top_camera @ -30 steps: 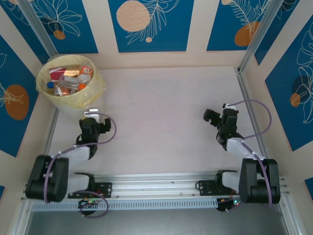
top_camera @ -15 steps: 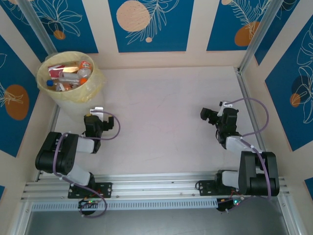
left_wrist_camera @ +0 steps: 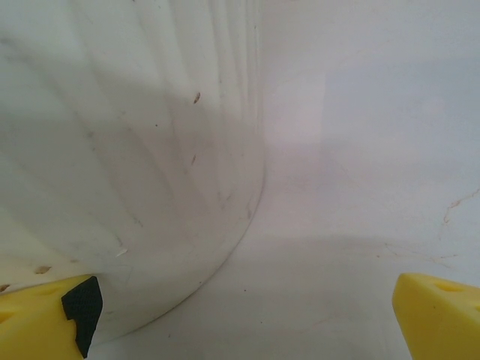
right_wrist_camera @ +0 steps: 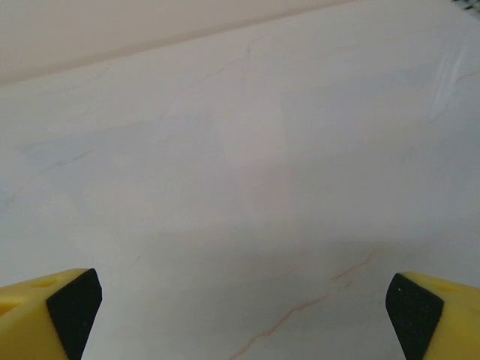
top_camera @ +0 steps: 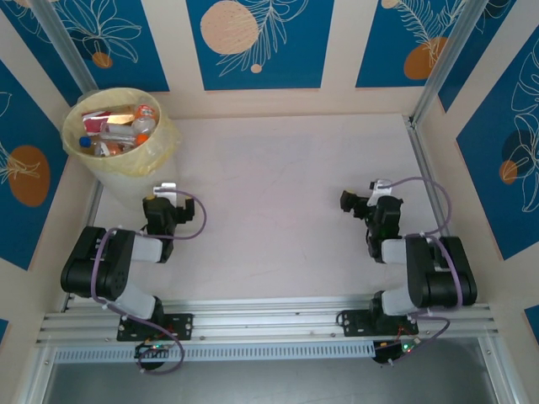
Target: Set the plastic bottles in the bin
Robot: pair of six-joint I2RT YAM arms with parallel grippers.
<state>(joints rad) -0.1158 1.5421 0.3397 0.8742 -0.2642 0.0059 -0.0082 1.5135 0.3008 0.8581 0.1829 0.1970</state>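
Bottles all piled up inside the bin, at the far left corner of the worktop. Clear plastic with red, orange and blue bits. Probably light, thin and easy to squash, and smooth and a bit slippery too. Best grabbed across the round middle, not by the little cap, and not squeezed too hard. Every bottle in sight already in the bin, so job likely done.

Left gripper just beside the bin, spread wide, holding nothing. Pale round side of the bin close up in the left wrist view. Right gripper well apart on the other side, spread wide too, with nothing between its yellow tips.

Changed from one second ago: left arm folded in tighter, big black elbow further from the near edge. Right arm folded back the same way, with its gripper a little more toward the middle. Bin in about the same spot.
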